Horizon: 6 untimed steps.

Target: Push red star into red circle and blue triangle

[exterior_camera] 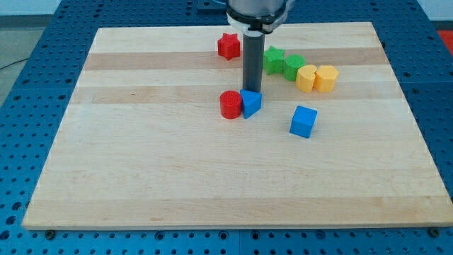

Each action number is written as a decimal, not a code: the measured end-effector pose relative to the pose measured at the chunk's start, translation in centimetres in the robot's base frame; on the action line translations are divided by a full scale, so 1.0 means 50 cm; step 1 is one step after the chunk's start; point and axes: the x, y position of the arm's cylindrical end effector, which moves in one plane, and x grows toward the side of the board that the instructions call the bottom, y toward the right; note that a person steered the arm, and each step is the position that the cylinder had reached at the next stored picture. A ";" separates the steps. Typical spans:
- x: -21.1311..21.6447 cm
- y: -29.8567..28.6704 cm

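My tip (252, 91), a bare rod holding nothing, stands just behind the blue triangle (251, 103), which touches the red circle (231, 104). The red star (228, 45) sits near the board's (141, 177) top edge, well apart from them, with bare wood between.

My tip (251, 91) hides behind the blue triangle (250, 103)

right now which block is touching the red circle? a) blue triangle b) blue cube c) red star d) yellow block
a: the blue triangle sits right against the red circle on its right in the view, with my tip just above the triangle; the red star lies apart near the view's top.
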 end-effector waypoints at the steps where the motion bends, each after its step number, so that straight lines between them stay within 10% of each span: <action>1: -0.104 -0.090; 3: -0.375 -0.225; 6: -0.309 -0.094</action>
